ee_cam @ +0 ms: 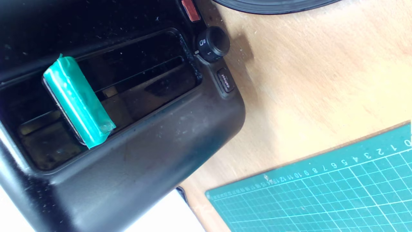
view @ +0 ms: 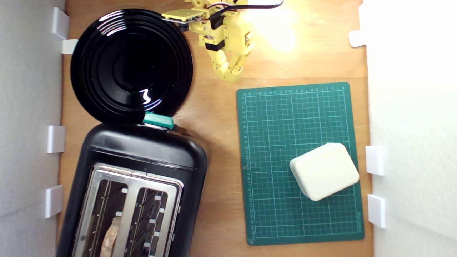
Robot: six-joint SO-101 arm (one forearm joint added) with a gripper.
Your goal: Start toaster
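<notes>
Starting point: the toaster sits at the exterior view's lower left on the worktop.
Lever: teal, untouched, apparently still up.
Fingers: together, empty, well apart from the lever.
Left: reach, press down.

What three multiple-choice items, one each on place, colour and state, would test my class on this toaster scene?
1. Where does the cream block lie?
A. on the green cutting mat
B. on the black plate
C. in a toaster slot

2. What colour is the toaster lever?
A. red
B. teal-green
C. silver

3. What is the gripper holding?
A. the lever
B. the block
C. nothing

Key:
1 A, the block sits on the mat's grid.
2 B, the wrist view shows it teal-green.
3 C, its fingers hang over bare wood.
</notes>
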